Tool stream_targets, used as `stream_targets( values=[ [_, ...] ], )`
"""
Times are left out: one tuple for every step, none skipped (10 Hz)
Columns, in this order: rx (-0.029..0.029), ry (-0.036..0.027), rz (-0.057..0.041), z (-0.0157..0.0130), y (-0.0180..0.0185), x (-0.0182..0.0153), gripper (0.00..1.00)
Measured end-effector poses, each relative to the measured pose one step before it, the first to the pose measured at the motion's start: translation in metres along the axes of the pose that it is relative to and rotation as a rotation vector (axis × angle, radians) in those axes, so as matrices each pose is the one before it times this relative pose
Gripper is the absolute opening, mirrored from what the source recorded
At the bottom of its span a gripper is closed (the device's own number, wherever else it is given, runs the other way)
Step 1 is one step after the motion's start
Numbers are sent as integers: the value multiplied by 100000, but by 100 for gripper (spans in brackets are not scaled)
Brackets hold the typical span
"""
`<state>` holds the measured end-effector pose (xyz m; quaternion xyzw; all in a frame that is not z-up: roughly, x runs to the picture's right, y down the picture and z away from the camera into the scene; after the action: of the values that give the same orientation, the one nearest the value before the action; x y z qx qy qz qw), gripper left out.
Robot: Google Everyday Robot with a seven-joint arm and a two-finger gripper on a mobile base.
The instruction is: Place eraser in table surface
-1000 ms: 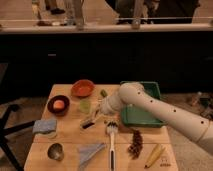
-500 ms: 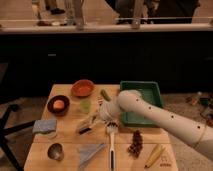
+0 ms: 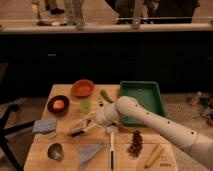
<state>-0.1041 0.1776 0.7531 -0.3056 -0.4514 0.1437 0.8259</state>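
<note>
Along the near edge of the table surface, a light tan butcher-block top, a small metal cup, a folded grey cloth, a white-bristled brush with its dark handle pointing toward the viewer, a dark pine cone and a yellow corn cob are laid out from left to right.

Slightly farther in, a blue-grey sponge-like pad is seen at the left. The eraser (a small oblong block, dark below) is clamped in the gripper, whose fingers are closed on it. Its long axis runs diagonally, lower left to upper right; whether it touches the wood cannot be told. The white arm enters from the lower right.

Farther back, a dark round bowl contains an orange fruit. A pale green cup stands beside it. An orange bowl, a green pod-shaped item and a green rectangular tray occupy the far edge.
</note>
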Motion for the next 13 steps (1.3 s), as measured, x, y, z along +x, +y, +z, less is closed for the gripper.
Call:
stream_targets(
  values=[
    [152,-4561,760,114,-68,158,0],
    [202,-4789,963,-59,-178,354,0],
    [-189,-1097,411,77,-134,109,0],
    [-65,-262,317,47,-146,107,0],
    [384,32,496,-210,-241,221,0],
    [522,526,354,-315,-233,291,0],
    [-161,490,-51,17,-117,100,0],
    [107,326,-3,-48,-118,71,0],
    [690,530,621,-332,-188,280,0],
    [948,707,724,-457,-189,345,0],
    [349,463,251,-131,-92,143,0],
    [126,990,233,-54,-89,139,2],
    [-10,679,38,-16,-81,21,3]
  ],
)
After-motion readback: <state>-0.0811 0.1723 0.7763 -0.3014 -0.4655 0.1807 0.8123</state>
